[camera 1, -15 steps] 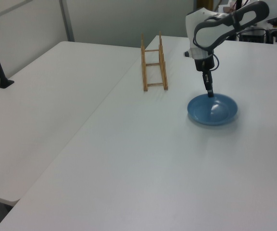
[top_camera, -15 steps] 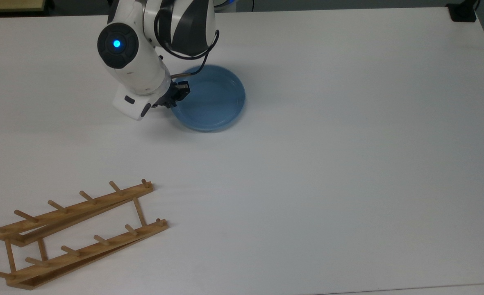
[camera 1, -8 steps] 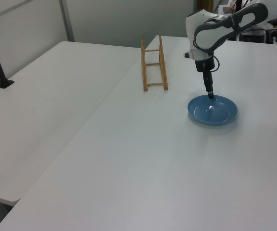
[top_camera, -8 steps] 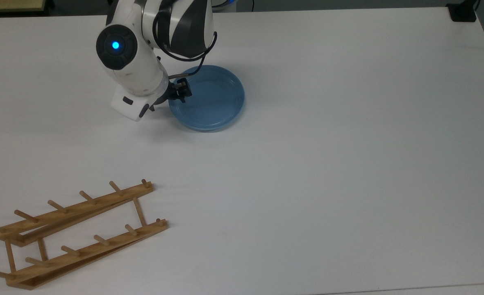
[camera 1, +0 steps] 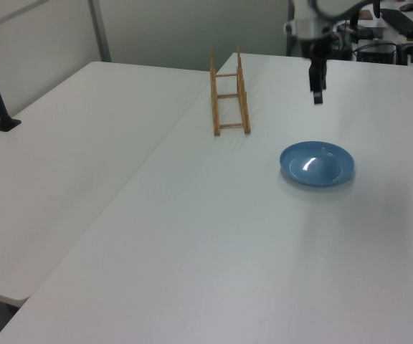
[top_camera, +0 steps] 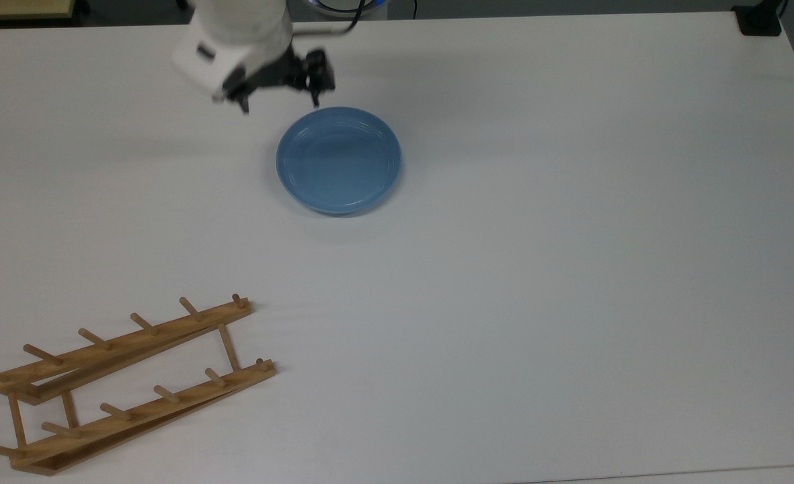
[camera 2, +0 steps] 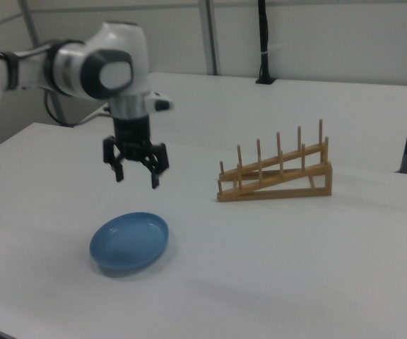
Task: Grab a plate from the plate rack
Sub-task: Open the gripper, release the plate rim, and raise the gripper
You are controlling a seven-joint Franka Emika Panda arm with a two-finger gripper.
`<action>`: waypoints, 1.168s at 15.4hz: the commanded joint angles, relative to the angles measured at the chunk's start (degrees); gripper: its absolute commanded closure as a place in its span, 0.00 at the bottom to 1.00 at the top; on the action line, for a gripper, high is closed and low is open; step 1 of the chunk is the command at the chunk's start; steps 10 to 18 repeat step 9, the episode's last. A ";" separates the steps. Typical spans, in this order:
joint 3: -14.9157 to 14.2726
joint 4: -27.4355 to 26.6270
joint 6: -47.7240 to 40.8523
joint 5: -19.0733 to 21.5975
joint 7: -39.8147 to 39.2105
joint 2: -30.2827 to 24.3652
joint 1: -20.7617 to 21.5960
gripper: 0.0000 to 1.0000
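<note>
White counter (top_camera: 571,269) carries everything. Plate rack (top_camera: 121,380) sits at the top view's lower left, pegs bare, nothing slotted in it; in the right view the plate rack (camera 2: 278,173) stands well apart from the rest, to the right view's right. Plate (top_camera: 338,160) lies flat on the counter, rim up, well clear of the rack, so the pick-from-rack part reads as done and the plate as set down. In the left view the plate (camera 1: 316,163) rests on the counter near the left view's right side, with the plate rack (camera 1: 229,93) further back. Tool (top_camera: 279,84) is above the counter just beyond the plate's far edge in the top view, not touching it; in the right view the tool (camera 2: 136,167) hangs above the plate (camera 2: 129,242), fingers spread, released, carrying nothing. In the left view the tool (camera 1: 317,86) is well above the plate too. Judged step: post-release, arm clear of the plate. Task looks essentially complete as things lie. Next move, if any, probably just a retreat to a neutral pose: go up and away and avoid sweeping low across the plate. Low risk; the plate sits flat and stable.
</note>
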 commanded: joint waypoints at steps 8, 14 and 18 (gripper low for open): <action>7.29 -0.41 -3.27 -4.79 17.04 -6.87 -2.42 0.00; 7.29 -0.32 -3.18 -4.79 17.04 -6.78 -2.42 0.00; 7.29 -0.32 -3.18 -4.79 17.04 -6.78 -2.42 0.00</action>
